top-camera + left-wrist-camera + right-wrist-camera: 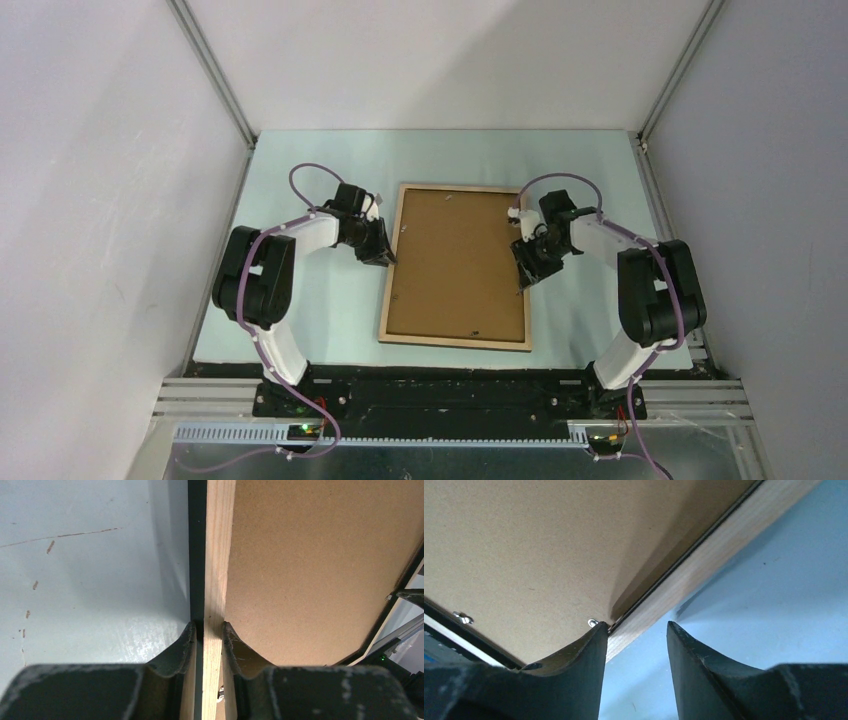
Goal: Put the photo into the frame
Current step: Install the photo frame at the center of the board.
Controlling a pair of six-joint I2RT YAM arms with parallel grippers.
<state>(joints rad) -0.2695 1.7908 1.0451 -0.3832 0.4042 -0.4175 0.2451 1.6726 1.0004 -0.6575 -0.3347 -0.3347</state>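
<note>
The frame (455,341) lies back-up on a pale-green table (320,330) between grey walls (100,200).

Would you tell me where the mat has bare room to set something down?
The widest bare mat lies between the frame and the back wall; both far corners are free too. The near strip is narrow. Crowded: the frame's long sides, at the left gripper and right gripper.

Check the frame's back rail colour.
Light wood frame, black outer edge; clearest in left wrist view.
</note>
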